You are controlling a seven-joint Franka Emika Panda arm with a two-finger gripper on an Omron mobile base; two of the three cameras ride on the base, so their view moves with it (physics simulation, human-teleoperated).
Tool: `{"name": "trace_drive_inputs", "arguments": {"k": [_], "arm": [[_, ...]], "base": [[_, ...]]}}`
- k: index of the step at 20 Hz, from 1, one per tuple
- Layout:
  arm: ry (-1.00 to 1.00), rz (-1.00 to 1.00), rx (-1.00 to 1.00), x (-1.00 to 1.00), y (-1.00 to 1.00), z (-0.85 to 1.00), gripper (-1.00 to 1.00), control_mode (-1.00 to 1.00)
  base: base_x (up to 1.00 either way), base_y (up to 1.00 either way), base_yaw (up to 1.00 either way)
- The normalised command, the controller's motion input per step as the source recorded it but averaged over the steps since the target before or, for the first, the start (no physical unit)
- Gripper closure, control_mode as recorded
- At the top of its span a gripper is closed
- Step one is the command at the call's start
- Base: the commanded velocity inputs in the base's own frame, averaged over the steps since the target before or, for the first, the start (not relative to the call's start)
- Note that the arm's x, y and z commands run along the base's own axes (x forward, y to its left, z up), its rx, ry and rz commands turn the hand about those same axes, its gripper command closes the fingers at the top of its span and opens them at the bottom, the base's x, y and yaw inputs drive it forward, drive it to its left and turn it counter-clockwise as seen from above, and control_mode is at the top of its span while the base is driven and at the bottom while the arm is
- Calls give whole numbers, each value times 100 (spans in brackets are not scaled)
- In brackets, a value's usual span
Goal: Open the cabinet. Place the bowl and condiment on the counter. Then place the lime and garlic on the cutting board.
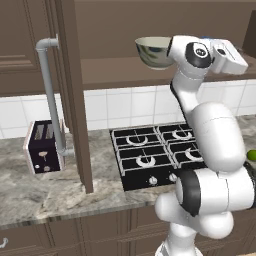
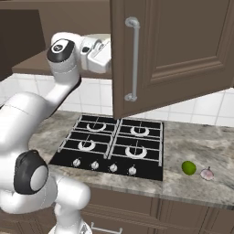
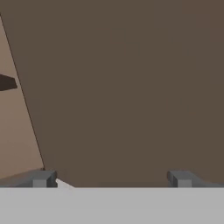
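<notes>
So we've got the cabinet open, the dark brown left door swung wide and the right one only partly, one door edge-on in the left base view with its long grey bar handle and the other hanging over the hob in the right base view with its own bar. Below it runs the bench, that grey-beige marbled stone, with a black four-burner cooktop set into it and white tiles behind. Our white arm reaches up high, its hand in front of the cabinet shelf, behind the right door. A little toaster stands on the bench off to the left, near the open door's lower edge. The bowl sits up on the cabinet shelf, mottled grey-green outside and pale inside, right beside the arm's wrist joint; can't tell if it's touching. Something blue peeks out just behind the wrist, too hidden for us to call. The claw has its two dark tips spread far apart, nothing between them, facing the plain brown inner side of the right door. Down on the bench right of the cooktop, the lime lies just beside the garlic, a small pale pinkish bulb, the two close but apart.
</notes>
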Motion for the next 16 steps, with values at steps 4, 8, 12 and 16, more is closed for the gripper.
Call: {"name": "trace_drive_inputs", "arguments": {"k": [4,8,12,16], "arm": [[0,-15,6,3,-54,0,-100,-100],[0,-17,5,-1,-63,0,-100,-100],[0,-21,2,-16,-70,0,-100,-100],[-4,-11,8,-79,-98,1,-100,-100]], "base": [[0,0,0],[0,0,0],[0,0,0],[0,0,0]]}}
